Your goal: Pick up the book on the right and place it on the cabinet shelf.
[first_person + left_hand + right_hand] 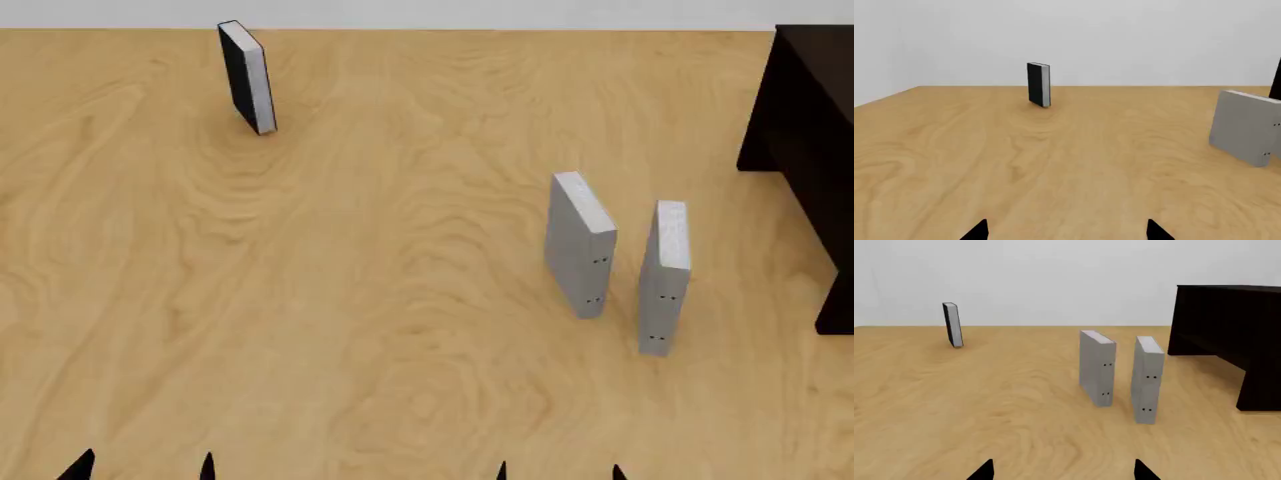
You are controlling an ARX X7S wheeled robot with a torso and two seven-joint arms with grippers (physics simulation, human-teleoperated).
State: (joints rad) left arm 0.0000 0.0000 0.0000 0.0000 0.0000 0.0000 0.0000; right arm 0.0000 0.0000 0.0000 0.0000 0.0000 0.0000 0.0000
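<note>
Book [663, 275] upright beside cabinet shelf [811, 120] — right hand [558, 472] spread, apart.

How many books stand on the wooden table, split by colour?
Pale grey books: 2, the slim tall book nearest the dark brown cabinet and the thicker grey book beside it.
Black-covered book with white pages: 1.
Total: 3 books.

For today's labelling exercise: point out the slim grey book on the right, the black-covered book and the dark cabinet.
slim grey book [666, 275], head view, narrow edge.
black-covered book [242, 72], head view, black cover.
dark cabinet [1227, 320], right wrist view, front panel.
</note>
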